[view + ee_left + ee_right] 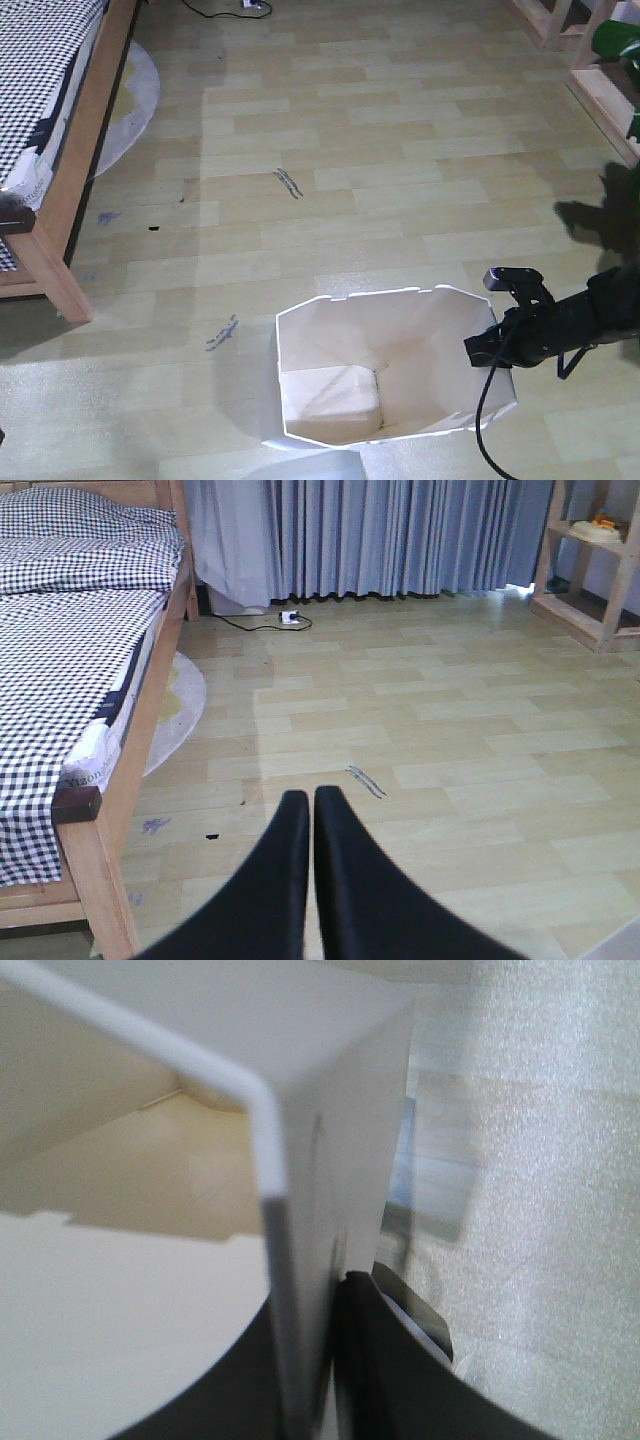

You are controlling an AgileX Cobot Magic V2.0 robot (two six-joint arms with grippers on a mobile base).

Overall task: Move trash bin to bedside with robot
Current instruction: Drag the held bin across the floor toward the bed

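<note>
The white trash bin (330,400) hangs from my right gripper above the wood-look floor at the bottom middle of the front view, empty. My right gripper (487,350) is shut on the bin's right rim; the right wrist view shows the white wall (320,1160) pinched between the black jaws, one inside and one outside. The bed (85,140) with its light wooden frame and check cover lies at the far left, well apart from the bin; it also shows in the left wrist view (70,660). My left gripper (311,805) is shut and empty, held above the floor.
A round pale rug (135,105) lies beside the bed. A power strip with a black cable (285,617) sits by the grey curtains (400,535). Wooden shelf legs (605,90) and a green plant (620,45) stand at the right. Dark scuff marks (288,183) dot the floor.
</note>
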